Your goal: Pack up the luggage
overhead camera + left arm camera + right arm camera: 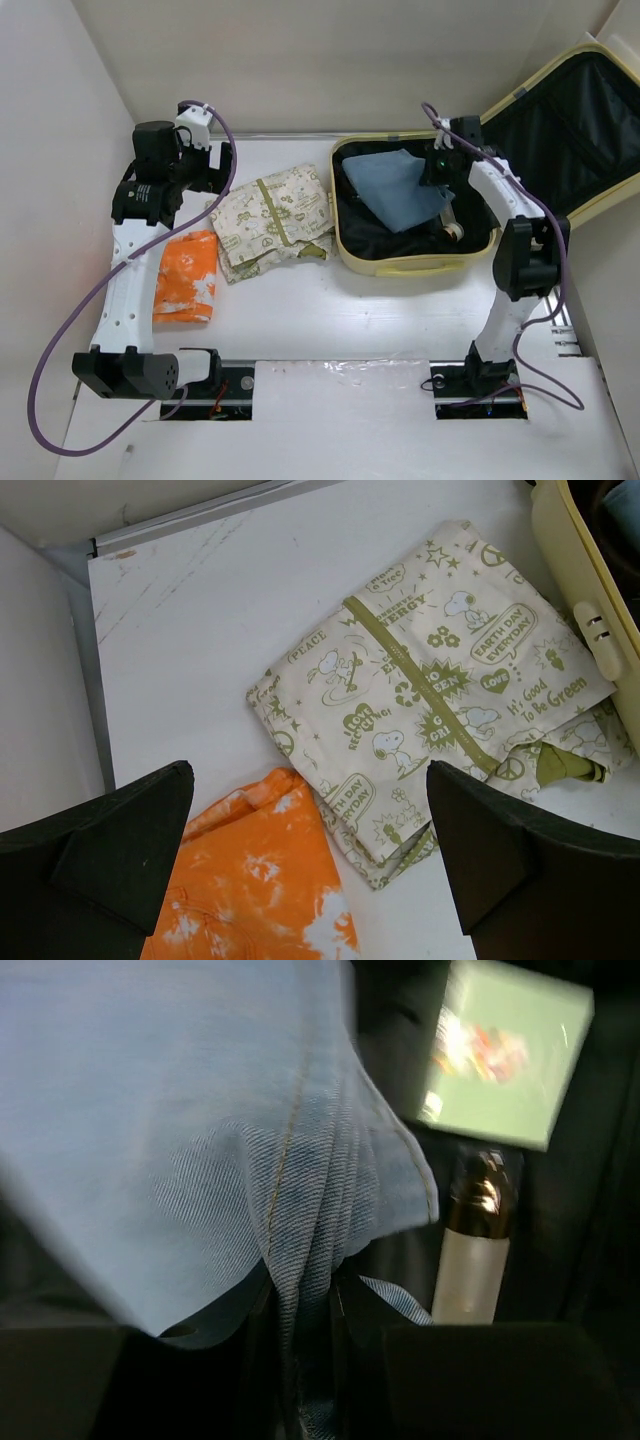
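Note:
The pale yellow luggage (400,266) lies open at the right, its black-lined lid (575,130) leaning back. A blue denim garment (398,188) lies inside it. My right gripper (437,172) is over the case, shut on a bunched fold of the denim (300,1260). A cream cloth with green cartoon prints (272,218) lies left of the case; it also shows in the left wrist view (430,680). An orange tie-dye garment (187,276) lies at its left, also in the left wrist view (250,880). My left gripper (310,870) is open and empty above them.
A small bottle with a frosted body and gold neck (475,1245) and a green box (500,1055) lie in the case beside the denim. White walls close in at the back and left. The case's yellow rim (580,590) is at the right of the cream cloth.

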Controlling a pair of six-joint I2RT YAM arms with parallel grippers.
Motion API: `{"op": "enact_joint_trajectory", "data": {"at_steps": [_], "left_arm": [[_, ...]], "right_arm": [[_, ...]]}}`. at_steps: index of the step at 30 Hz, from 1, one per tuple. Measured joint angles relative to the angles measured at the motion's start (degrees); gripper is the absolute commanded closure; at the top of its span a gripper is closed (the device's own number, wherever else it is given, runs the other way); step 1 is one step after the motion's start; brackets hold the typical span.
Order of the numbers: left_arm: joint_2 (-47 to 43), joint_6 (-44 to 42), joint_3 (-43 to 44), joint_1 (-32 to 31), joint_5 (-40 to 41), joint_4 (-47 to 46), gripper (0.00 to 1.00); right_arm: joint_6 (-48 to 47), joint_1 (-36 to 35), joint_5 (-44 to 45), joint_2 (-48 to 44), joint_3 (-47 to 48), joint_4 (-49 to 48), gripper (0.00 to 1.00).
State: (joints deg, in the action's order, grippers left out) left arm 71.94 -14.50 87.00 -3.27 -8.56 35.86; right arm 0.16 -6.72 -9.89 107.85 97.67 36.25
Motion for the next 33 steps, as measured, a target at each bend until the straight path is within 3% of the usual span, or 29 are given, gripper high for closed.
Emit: {"op": "enact_joint_trajectory", "data": {"at_steps": [7,11,14,16,23,25,27,29,30,32,33], "left_arm": [[0.0,0.0,0.0,0.0,0.0,0.0,0.00],[0.0,0.0,0.0,0.0,0.0,0.0,0.00],[0.0,0.0,0.0,0.0,0.1,0.0,0.00],[0.0,0.0,0.0,0.0,0.2,0.0,0.00],[0.0,0.0,-0.3,0.0,1.0,0.1,0.00],[0.4,0.0,-0.9,0.0,1.2,-0.1,0.00],[1.4,0.0,-2.0,0.0,1.3,-0.2,0.00],[3.0,0.0,-3.7,0.0,1.3,-0.7,0.00],[4.2,0.0,-4.7,0.0,1.3,-0.9,0.01],[6.9,0.2,-6.8,0.0,1.1,-1.4,0.01],[8.3,0.3,-7.9,0.0,0.9,-1.9,0.01]], "right_arm": [[7.1,8.6,-0.9,-2.4,-22.1,-12.9,1.00],[10.4,10.1,-1.1,-5.8,-26.6,-17.0,1.00],[11.0,10.4,-1.3,-6.0,-26.2,-17.8,0.47],[10.6,10.6,-0.8,-5.7,-25.5,-17.2,0.31],[9.1,10.1,8.4,-8.1,-22.4,-11.7,0.22],[8.3,8.2,13.0,-10.5,-20.9,-9.3,0.22],[7.0,5.0,16.8,-13.0,-18.8,-8.3,0.34],[6.0,1.2,18.8,-14.6,-16.7,-8.7,0.61],[5.8,-0.5,18.9,-14.9,-15.7,-9.2,0.86],[5.8,-2.8,18.1,-13.9,-14.3,-10.2,1.00],[6.2,-3.1,18.0,-12.7,-13.8,-10.6,1.00]]}}
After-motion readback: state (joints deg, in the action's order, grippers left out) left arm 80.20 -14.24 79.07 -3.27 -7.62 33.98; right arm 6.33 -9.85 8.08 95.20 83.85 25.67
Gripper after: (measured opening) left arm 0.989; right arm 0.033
